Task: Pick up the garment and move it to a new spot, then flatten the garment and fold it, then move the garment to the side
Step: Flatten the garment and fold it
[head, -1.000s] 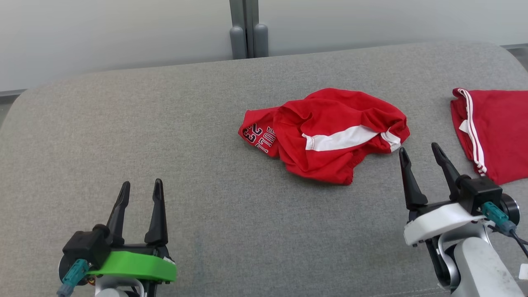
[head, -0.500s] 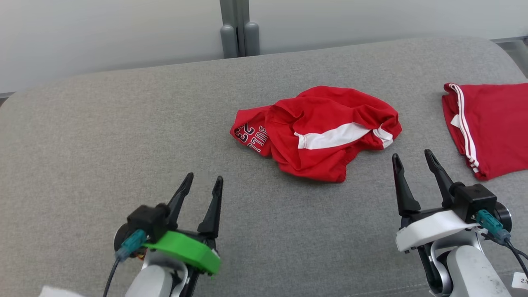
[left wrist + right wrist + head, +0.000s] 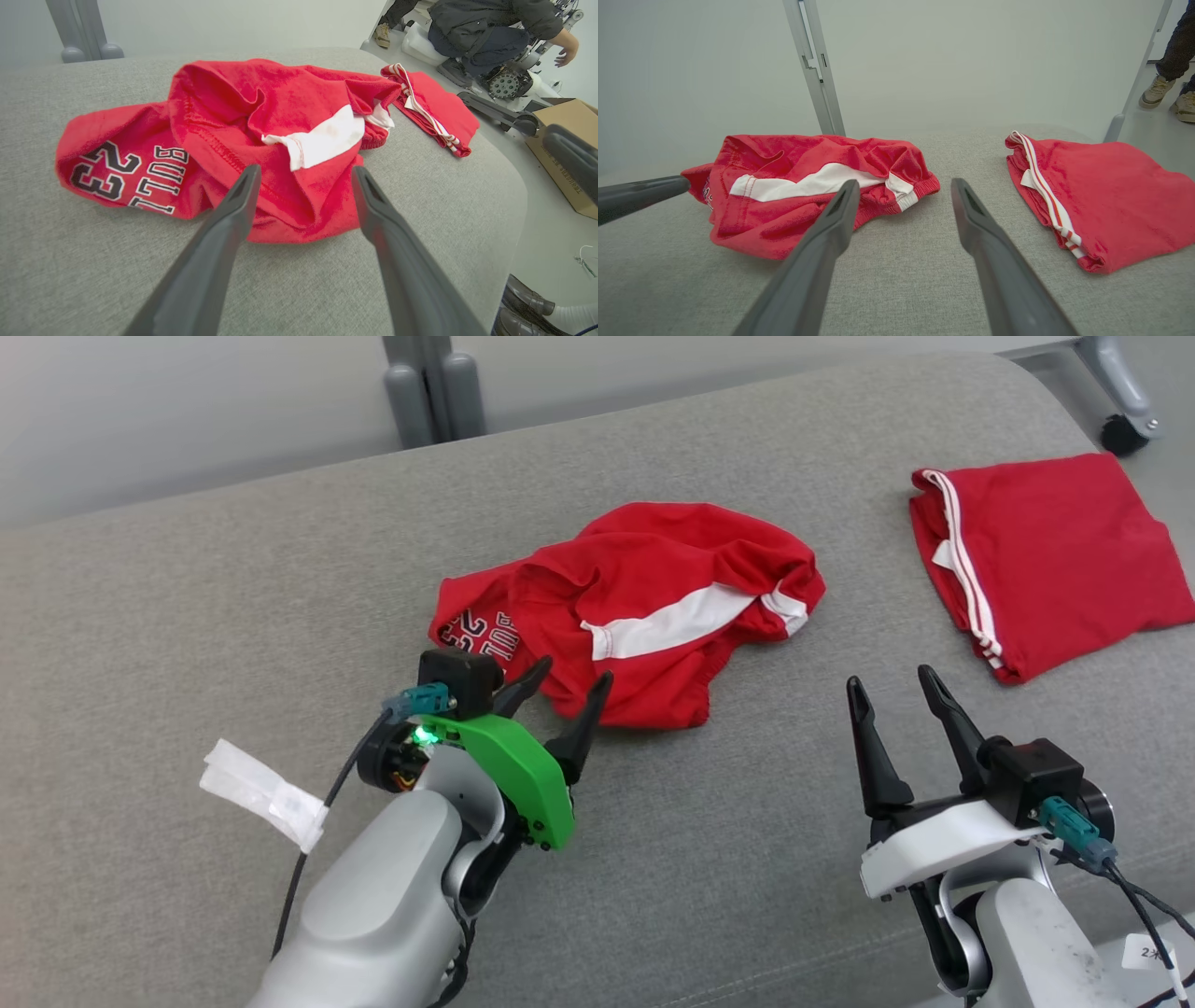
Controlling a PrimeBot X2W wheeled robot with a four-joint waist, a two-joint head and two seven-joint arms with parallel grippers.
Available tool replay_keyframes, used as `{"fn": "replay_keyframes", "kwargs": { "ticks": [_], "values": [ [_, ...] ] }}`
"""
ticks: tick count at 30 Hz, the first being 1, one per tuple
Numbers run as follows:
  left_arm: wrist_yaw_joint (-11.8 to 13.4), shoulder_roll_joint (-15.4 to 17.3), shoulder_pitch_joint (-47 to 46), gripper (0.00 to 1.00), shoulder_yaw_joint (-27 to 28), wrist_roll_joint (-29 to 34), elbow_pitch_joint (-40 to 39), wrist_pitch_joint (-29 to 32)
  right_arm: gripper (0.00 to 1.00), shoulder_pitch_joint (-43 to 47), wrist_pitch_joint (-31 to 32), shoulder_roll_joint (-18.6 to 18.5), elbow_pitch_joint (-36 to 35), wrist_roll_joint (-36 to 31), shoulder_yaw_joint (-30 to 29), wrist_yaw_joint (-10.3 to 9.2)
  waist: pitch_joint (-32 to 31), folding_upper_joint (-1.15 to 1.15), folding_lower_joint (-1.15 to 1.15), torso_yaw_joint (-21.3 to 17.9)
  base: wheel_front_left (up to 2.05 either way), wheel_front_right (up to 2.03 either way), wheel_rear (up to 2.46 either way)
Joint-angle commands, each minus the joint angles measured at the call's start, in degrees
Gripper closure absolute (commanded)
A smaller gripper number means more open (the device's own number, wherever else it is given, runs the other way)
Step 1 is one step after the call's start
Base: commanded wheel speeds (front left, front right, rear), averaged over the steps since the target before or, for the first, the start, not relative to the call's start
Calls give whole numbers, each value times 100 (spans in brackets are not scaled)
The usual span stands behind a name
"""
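The crumpled red garment [image 3: 644, 588] lies near the middle of the grey bench [image 3: 187, 597]. Its long axis runs across the head view from left to right. The printed lettering [image 3: 476, 633] is at its left end and the white band [image 3: 667, 625] runs toward its right end.

The left end effector [image 3: 574, 674] is the nearer of the 2. Its 2 fingers are spread apart with nothing between them. Their tips sit right at the near edge of the garment, left of its middle and just beside the lettering. In the left wrist view the heap lies straight ahead of the fingers and a raised fold of cloth shows in the gap. Whether the tips touch the fabric cannot be told.

The right end effector [image 3: 889, 678] is also spread and empty. It stands apart from the garment, on its near side and off its right end, and points at the bare strip of bench between the garment and a folded red garment [image 3: 1046, 541] further right.

The pick-up looks not yet made. It probably falls to the left arm, which needs only a short push forward and down before closing on the near fold.
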Motion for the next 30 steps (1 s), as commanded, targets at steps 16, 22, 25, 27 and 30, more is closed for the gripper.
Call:
{"fn": "replay_keyframes", "kwargs": {
  "ticks": [16, 22, 25, 27, 30],
  "values": [
    [122, -100, -996, 0, -11, -518, 1472, 252, 0, -174, -140, 81, 222, 135, 171, 0, 333, 0, 0, -727, 0, 0, 0],
    [73, -109, -1129, 56, -182, -692, 1485, 192, 0, -213, -161, 99, 257, 185, 196, 0, 369, 0, 0, -746, 0, 0, 0],
    [60, -105, -1143, 89, -316, -851, 1401, 158, 0, -222, -169, 109, 270, 206, 192, 0, 378, 0, 0, -732, 0, 0, 0],
    [51, -105, -1161, 100, -397, -936, 1342, 107, 0, -233, -166, 113, 287, 210, 184, 0, 378, 0, 0, -718, 0, 0, 0],
    [102, -102, -1197, 100, -414, -1099, 1292, -162, 0, -245, -166, 116, 291, 218, 147, 0, 376, 0, 0, -664, 0, 0, 0]
  ]
}}
